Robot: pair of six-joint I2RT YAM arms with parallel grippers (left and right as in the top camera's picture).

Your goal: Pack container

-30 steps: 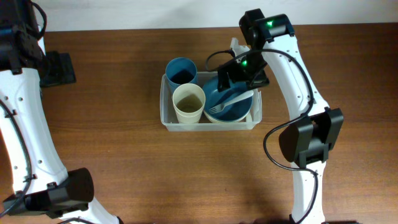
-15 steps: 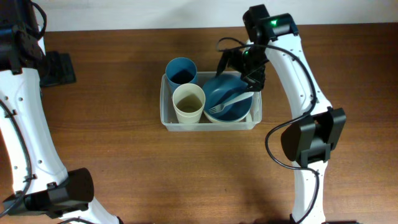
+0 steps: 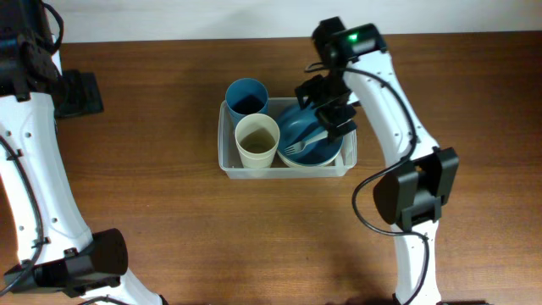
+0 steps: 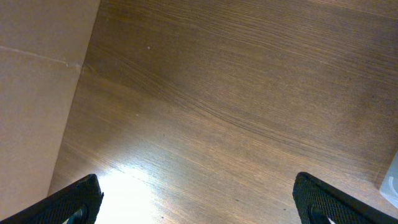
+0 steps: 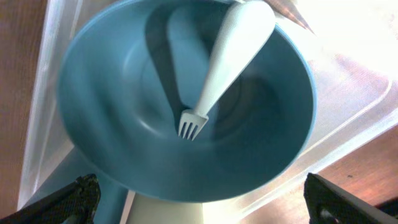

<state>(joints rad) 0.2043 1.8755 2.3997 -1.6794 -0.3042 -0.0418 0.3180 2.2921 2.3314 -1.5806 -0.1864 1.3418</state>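
Note:
The clear container (image 3: 225, 159) sits mid-table and holds a blue cup (image 3: 246, 95), a cream cup (image 3: 257, 141) and a blue bowl (image 3: 298, 129) with a white fork (image 3: 297, 146) lying in it. My right gripper (image 3: 329, 112) hovers open above the bowl's right side, holding nothing. In the right wrist view the bowl (image 5: 124, 106) fills the frame, the fork (image 5: 217, 68) rests tines-down inside it, and the right gripper (image 5: 205, 213) spans it. My left gripper (image 4: 202, 205) is open over bare wood at the far left.
A corner of the container (image 4: 392, 182) shows at the right edge of the left wrist view. The left arm (image 3: 78, 91) stays near the table's back left edge. A pale wall (image 4: 37, 93) borders the table on that side.
The right wrist has turned in place above the bowl. The fork still lies in the bowl. The left arm has not moved.

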